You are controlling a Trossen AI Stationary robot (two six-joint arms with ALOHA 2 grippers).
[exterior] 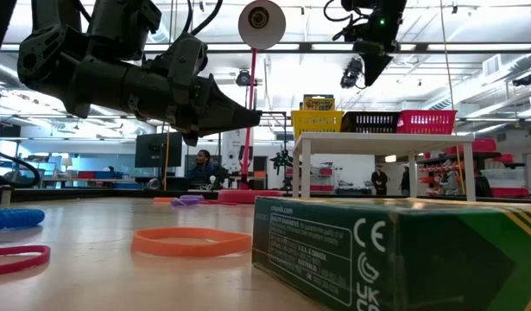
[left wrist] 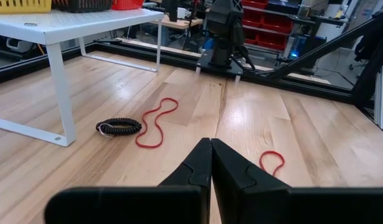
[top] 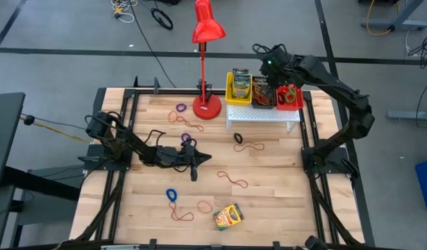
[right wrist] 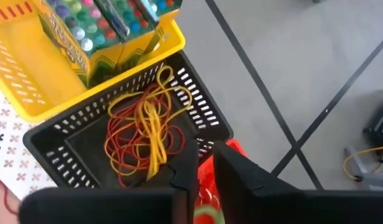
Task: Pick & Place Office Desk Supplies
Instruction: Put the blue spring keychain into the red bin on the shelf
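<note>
A yellow-and-green crayon box lies flat near the table's near edge and looms close in the low view. Another crayon box stands in the yellow basket. Loose rubber bands lie flat on the wood: blue, orange, red, black, purple. My left gripper hovers shut over the table's middle. My right gripper hangs above the black basket, fingers narrowly open, over a tangle of red and yellow bands.
The white perforated stand at the far side carries the yellow, black and red baskets. The red desk lamp stands left of it. A black frame rail edges the table. Bare wood lies between the scattered bands.
</note>
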